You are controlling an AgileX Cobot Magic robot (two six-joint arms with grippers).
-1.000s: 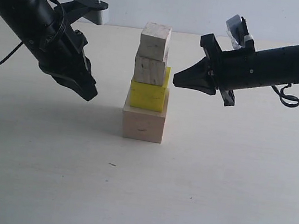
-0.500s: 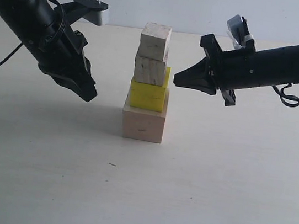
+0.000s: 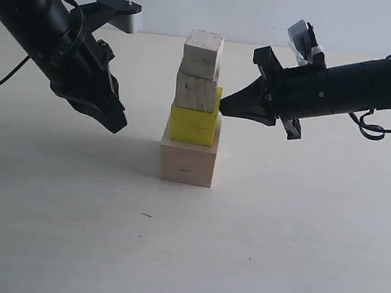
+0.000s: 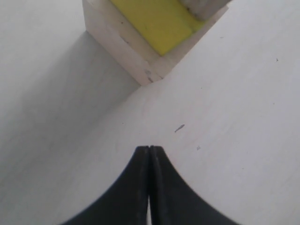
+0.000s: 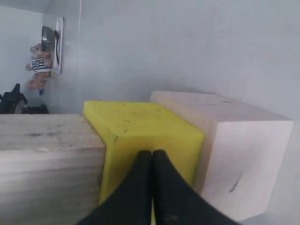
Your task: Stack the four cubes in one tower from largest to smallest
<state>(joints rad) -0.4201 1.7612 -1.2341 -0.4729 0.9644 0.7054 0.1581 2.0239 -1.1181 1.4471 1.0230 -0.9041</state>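
Note:
The tower stands mid-table: a large pale wood cube [image 3: 187,162] at the base, a yellow cube [image 3: 193,125] on it, then two small pale wood cubes [image 3: 195,92] [image 3: 203,53], the top one shifted slightly right. My right gripper [image 3: 222,106] is shut, its tip at the yellow cube's upper right edge, right against it. In the right wrist view its shut tips [image 5: 152,152] sit in front of the yellow cube [image 5: 140,126], between a small cube [image 5: 47,159] and the large cube [image 5: 243,154]. My left gripper [image 3: 119,126] is shut, left of the tower and apart from it [image 4: 149,148].
The pale tabletop [image 3: 274,260] runs around the tower. A small dark speck [image 3: 146,215] lies in front of it. A white wall [image 3: 237,6] backs the table. A cable [image 3: 373,129] hangs from the right arm.
My right gripper has moved left, from a gap beside the tower to the yellow cube's upper right edge. The left arm and the cubes have not moved.

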